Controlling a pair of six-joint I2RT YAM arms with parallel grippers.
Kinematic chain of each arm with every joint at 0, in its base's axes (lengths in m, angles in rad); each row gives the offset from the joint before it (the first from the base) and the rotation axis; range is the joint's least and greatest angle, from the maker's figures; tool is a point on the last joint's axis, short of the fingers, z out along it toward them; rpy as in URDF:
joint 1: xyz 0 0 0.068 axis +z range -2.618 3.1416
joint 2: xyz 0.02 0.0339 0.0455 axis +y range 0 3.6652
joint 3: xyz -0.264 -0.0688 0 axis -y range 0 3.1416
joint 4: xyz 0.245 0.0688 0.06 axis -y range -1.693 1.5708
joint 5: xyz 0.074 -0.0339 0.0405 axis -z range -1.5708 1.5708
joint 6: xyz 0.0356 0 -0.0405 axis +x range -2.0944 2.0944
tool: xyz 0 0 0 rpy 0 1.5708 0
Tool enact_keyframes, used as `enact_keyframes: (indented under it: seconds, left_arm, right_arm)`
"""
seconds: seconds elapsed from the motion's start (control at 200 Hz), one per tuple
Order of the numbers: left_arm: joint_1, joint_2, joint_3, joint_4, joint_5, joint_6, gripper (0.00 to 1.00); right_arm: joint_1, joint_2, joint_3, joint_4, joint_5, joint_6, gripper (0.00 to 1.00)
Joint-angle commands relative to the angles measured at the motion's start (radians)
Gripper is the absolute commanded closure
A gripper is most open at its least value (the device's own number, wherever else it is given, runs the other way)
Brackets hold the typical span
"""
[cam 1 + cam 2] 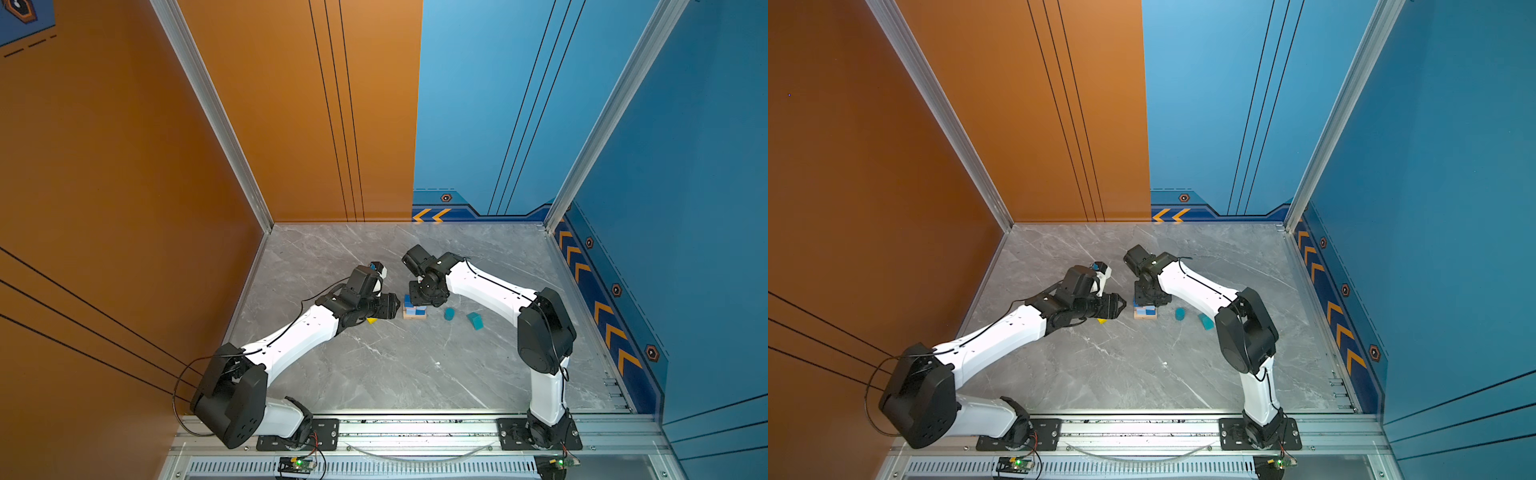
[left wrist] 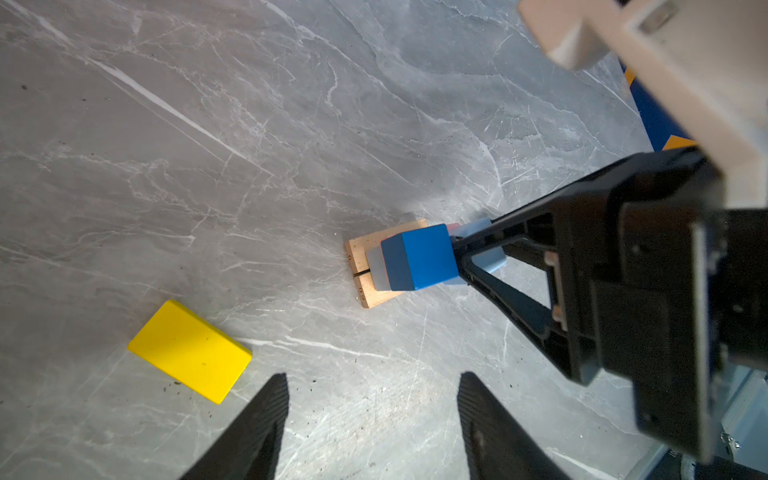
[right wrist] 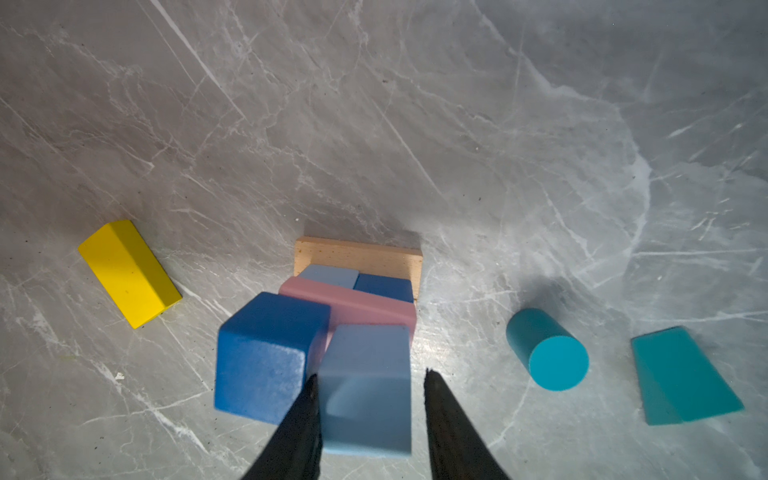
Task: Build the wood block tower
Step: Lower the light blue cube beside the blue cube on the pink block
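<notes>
Loads of bare grey table [image 1: 374, 365] was left around the right pincer [image 3: 370, 376], walls [image 1: 124, 166] well off. Only the left pincer [image 2: 374, 376] was found close, just across the tower [image 1: 413, 311]. Right under the right pincer, it was stacked as tan plank [image 3: 357, 253], blue layer [image 3: 384, 286], pink slab [image 3: 365, 307], then dark blue cube [image 3: 262, 353] and light blue cube [image 3: 365, 386] on top. The right pincer was spread slightly wider than the light blue cube, one finger against it, a gap at the other. Nothing was held in the widely spread left pincer.

2 arms [image 1: 291, 336] | white shells [image 1: 478, 286] | black joints [image 1: 544, 336] | black fingers [image 2: 257, 428]
</notes>
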Motion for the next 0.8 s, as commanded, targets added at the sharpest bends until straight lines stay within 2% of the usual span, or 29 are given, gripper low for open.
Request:
enact_keyframes:
  seconds: [0.0, 0.791]
  left_arm:
    - [-0.009, 0.009, 0.035, -0.022, 0.014, 0.019, 0.33]
    - [-0.009, 0.014, 0.040, -0.026, 0.016, 0.019, 0.33]
  right_arm:
    - [-0.005, 0.022, 0.023, 0.000, 0.005, 0.017, 0.57]
    - [-0.011, 0.027, 0.018, 0.001, 0.008, 0.022, 0.54]
